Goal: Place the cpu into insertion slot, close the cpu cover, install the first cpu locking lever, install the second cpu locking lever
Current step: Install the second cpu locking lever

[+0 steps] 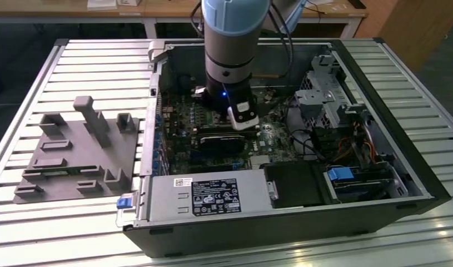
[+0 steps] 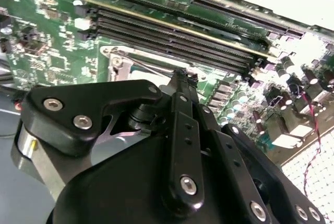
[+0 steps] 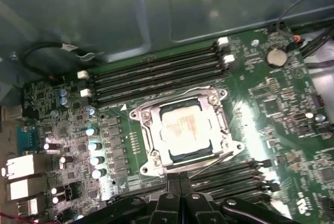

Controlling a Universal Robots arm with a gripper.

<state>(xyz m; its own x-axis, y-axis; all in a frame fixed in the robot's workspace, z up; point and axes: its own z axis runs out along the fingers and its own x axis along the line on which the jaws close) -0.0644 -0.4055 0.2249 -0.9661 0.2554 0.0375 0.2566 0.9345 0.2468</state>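
Gripper [image 3: 180, 182] clenched, fingertips together beside the locking lever [image 3: 211, 165] at the closed cpu cover [image 3: 224, 125]; apparently touching, it could slip off sideways.

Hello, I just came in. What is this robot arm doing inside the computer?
The arm is reaching down into an open computer case, working at the insertion slot on the green motherboard. In the first wrist view the cpu already lies in the slot and the cpu cover is down around it. The gripper has its fingers together at the slot's edge, beside a thin locking lever.
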